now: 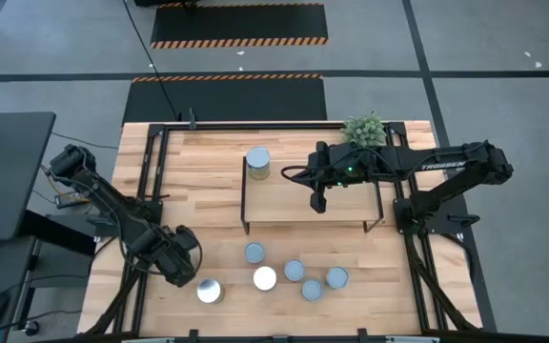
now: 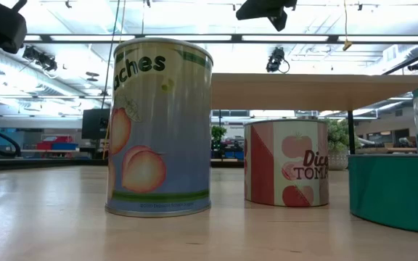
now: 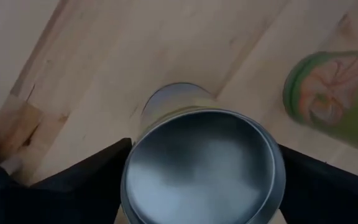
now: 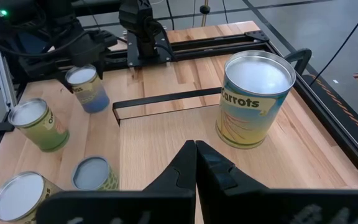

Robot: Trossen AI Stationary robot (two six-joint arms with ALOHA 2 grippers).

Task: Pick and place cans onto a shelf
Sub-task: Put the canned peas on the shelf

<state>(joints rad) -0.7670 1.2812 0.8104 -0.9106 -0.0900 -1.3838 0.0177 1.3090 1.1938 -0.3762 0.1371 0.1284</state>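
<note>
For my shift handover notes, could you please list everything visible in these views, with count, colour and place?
cans on the table: six, colourful labels, white or pale blue-grey tops; five grouped in front of the shelf, one by the left hand.
can on the shelf: one, pale top, carrots label, at the shelf's left end.
shelf: one, light wood on black legs, mid-table.
plant: one, green, behind the shelf.
table: one, light wood, black frame.
left hand: open around the leftmost can on the table.
right hand: shut, empty, over the shelf.
</note>
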